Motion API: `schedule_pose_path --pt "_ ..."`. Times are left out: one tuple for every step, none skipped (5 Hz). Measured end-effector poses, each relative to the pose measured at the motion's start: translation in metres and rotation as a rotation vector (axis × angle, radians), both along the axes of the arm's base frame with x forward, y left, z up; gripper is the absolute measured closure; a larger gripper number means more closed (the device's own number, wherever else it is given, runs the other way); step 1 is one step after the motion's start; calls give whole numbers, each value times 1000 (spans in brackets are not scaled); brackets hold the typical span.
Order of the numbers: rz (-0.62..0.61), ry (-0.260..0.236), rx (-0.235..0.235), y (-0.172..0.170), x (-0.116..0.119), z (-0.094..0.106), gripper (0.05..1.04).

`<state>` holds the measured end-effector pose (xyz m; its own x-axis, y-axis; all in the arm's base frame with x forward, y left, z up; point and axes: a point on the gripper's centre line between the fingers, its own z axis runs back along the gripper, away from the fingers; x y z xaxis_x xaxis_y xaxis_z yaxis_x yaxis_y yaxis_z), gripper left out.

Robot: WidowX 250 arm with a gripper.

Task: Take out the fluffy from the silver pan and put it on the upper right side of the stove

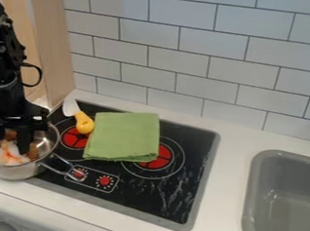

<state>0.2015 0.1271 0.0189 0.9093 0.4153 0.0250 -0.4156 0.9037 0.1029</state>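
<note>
The gripper has its fingers partly open by the fluffy toy; the toy sits in the silver pan; getting it out and onto the stove is all left.

Place: toy kitchen
Cooking: black stove with red burners and a metal pan
Washing: gray sink
Wall: white tiles

Across from me runs a pale-tiled far wall, a light wooden panel at its left, a grey sink in the white tabletop, right.
</note>
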Motion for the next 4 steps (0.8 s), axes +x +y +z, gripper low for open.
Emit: schedule_pose_path --pt "11 4 -2 1 -11 2 710" --pt "26 -14 -3 0 -17 12 759" --pt "30 -70 8 -1 -15 29 843" --pt "37 -67 5 -2 -16 32 944"
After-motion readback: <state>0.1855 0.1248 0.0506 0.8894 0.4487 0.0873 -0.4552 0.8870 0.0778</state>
